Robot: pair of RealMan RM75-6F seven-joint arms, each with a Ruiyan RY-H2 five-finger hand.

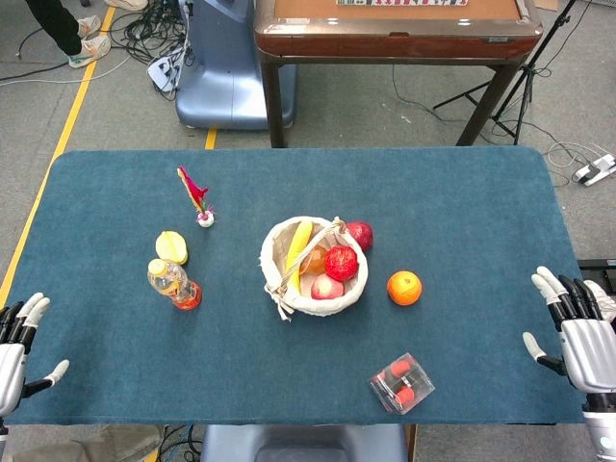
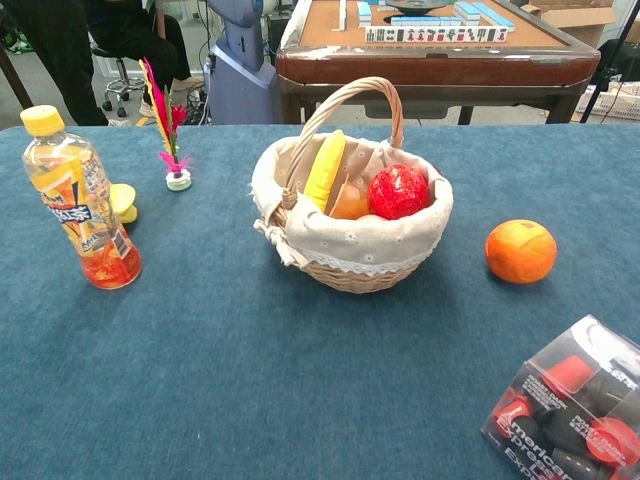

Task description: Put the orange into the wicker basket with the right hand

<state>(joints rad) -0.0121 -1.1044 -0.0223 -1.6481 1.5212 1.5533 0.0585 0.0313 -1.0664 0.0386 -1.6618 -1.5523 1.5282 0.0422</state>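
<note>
Lying well apart from right hand (image 1: 587, 332) fingers (image 1: 563, 294): orange (image 1: 404, 288)

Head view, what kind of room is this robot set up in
Probably a lab or workshop rather than a home: loose cables on grey floor, a yellow floor line, a tripod stand, and a mahjong table behind the blue table.

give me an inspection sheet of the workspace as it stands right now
surface: blue cloth table
job's things: orange on the cloth right of the basket, apart from it; basket already holds fruit
clutter: bottle, yellow fruit, shuttlecock, clear box, red fruit behind the basket
hands: left hand and right hand open at the table's edges, holding nothing
cables: on the floor beyond the table
surroundings: mahjong table, tripod legs
</note>
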